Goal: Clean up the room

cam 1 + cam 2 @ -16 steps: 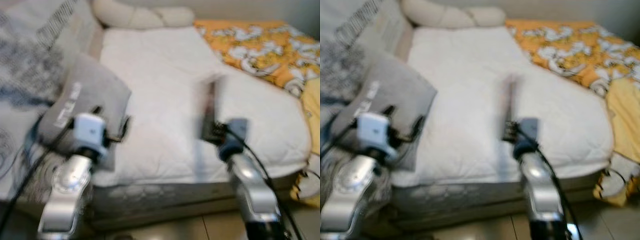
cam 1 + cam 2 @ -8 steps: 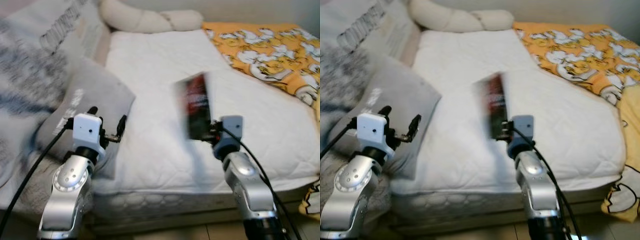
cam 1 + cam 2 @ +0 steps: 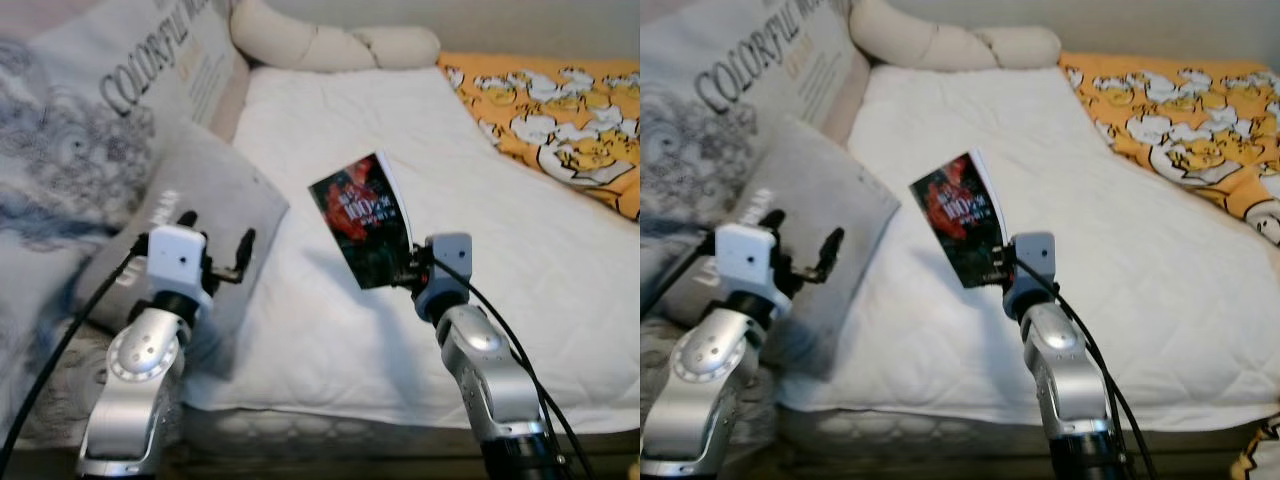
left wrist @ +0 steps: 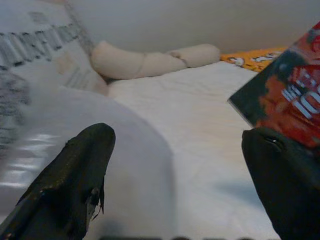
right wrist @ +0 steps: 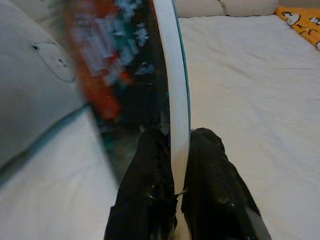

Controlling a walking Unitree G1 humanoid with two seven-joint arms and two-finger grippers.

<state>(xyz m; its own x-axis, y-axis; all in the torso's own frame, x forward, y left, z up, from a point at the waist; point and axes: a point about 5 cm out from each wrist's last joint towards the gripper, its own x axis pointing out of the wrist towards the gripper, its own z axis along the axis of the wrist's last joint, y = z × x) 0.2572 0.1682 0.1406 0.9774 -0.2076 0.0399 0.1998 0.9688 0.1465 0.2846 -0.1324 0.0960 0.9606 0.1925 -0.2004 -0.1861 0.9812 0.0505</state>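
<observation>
My right gripper (image 3: 405, 270) is shut on a dark book with a red cover picture (image 3: 364, 218), holding it upright and tilted above the white mattress (image 3: 480, 200). In the right wrist view the two fingers (image 5: 150, 165) pinch the book (image 5: 172, 90) by its lower edge, white page edges facing the camera. My left gripper (image 3: 215, 245) stands open over a grey pillow (image 3: 190, 200) at the bed's left side, with nothing between its fingers (image 4: 75, 175). The book (image 4: 285, 95) appears at the side of the left wrist view.
A large patterned pillow with lettering (image 3: 110, 110) leans at the left. A long cream bolster (image 3: 320, 45) lies at the head of the bed. An orange blanket with white cartoon figures (image 3: 560, 110) covers the far right side.
The camera has moved closer to the bed and turned left. My right gripper has rotated the book from edge-on until its cover faces the camera. The left gripper stays open.
</observation>
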